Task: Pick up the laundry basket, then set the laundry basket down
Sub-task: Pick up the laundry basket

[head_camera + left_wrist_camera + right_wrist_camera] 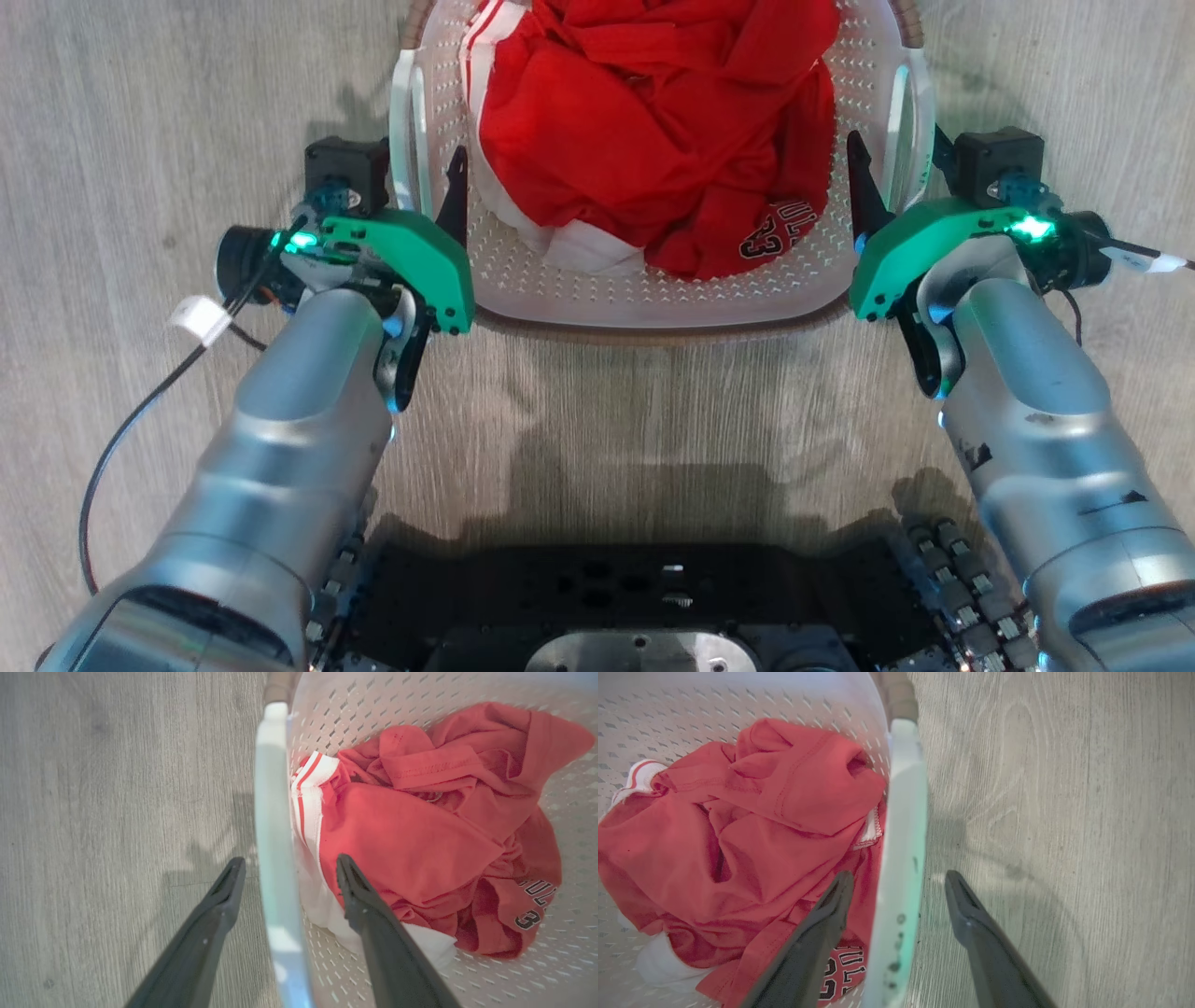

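From the head, the basket point(653, 294) sits on the grey wood floor point(187, 112), right in front of the robot, at the top middle. It is white with little holes and a brown rim. Red clothes point(635, 121) with some white lie in it. The left gripper point(415, 163) is at the basket's left handle point(408, 112). One dark finger point(456, 191) is inside the basket, just beside the wall. The other finger is hard to see. The right gripper point(896, 149) is at the right handle point(913, 112) in the same way, with one finger point(861, 187) inside the basket.

From the left wrist, the left gripper point(287, 863) is wide open. The left handle point(275, 835) runs up between the two fingers. One finger point(219, 905) is over the floor point(93, 812). The other finger point(359, 905) is over the clothes point(420, 835) in the basket point(574, 821). There is a gap on each side of the handle, so the fingers hold nothing.

From the right wrist, the right gripper point(900, 877) is wide open too. The right handle point(901, 812) goes up between its fingers and has small dark marks on it. One finger point(826, 919) is over the clothes point(738, 835), near some black letters. The other finger point(971, 919) is over the floor point(1064, 812). Neither finger touches the handle, and the gripper holds nothing.
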Controlling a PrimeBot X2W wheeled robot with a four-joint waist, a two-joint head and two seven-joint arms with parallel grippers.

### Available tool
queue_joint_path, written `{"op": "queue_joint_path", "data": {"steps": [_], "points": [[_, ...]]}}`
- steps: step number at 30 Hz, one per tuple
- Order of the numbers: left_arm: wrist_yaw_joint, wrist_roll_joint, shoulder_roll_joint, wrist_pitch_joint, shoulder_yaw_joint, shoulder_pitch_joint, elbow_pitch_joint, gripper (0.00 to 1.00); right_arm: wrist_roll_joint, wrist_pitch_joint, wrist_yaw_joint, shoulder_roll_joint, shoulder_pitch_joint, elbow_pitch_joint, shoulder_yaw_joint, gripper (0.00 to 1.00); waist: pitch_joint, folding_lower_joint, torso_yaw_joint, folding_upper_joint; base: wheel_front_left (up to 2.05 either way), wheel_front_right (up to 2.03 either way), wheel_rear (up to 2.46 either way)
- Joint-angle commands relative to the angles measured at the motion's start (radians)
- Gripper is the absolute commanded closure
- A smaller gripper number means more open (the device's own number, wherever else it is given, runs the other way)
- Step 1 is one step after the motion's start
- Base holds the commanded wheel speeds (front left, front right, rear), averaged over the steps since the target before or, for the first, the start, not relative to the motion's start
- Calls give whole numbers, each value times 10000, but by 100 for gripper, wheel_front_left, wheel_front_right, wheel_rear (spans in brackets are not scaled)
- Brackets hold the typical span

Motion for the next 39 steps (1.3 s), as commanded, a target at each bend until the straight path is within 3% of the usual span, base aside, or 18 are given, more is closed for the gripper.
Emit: {"op": "queue_joint_path", "data": {"steps": [1, 13, 14, 15, 16, 17, 18, 19, 39], "points": [[136, -114, 222, -93, 33, 103, -6, 0, 88, -122, 14, 162, 264, -3, 248, 0, 60, 0, 15, 0, 0, 0, 0], [252, -734, 221, -93, -631, -291, 225, 0, 270, -122, 14, 162, 0, 342, 386, 0, 276, 0, 104, 0, 0, 0, 0], [264, -769, 221, -93, -674, -313, 210, 0, 281, -122, 14, 162, -25, 378, 390, 11, 287, 0, 113, 0, 0, 0, 0], [266, -800, 221, -93, -722, -326, 210, 24, 282, -122, 14, 162, -48, 424, 401, 37, 293, 0, 120, 0, 0, 0, 0], [255, -831, 221, -93, -776, -336, 216, 56, 269, -122, 14, 162, -74, 511, 413, 56, 294, 0, 124, 0, 0, 0, 0], [250, -865, 221, -93, -826, -344, 218, 70, 262, -122, 14, 162, -109, 581, 418, 72, 297, 0, 129, 0, 0, 0, 0], [256, -897, 221, -93, -870, -357, 217, 85, 247, -122, 14, 162, -146, 623, 404, 100, 300, 0, 134, 0, 0, 0, 0], [267, -927, 221, -93, -907, -369, 207, 100, 225, -122, 14, 162, -173, 681, 386, 100, 299, 0, 141, 0, 0, 0, 0], [383, -1192, 221, -93, -1174, -227, 296, 100, 593, -122, 14, 162, -119, 1145, 738, 100, -198, 0, 82, 0, 0, 0, 0]]}}
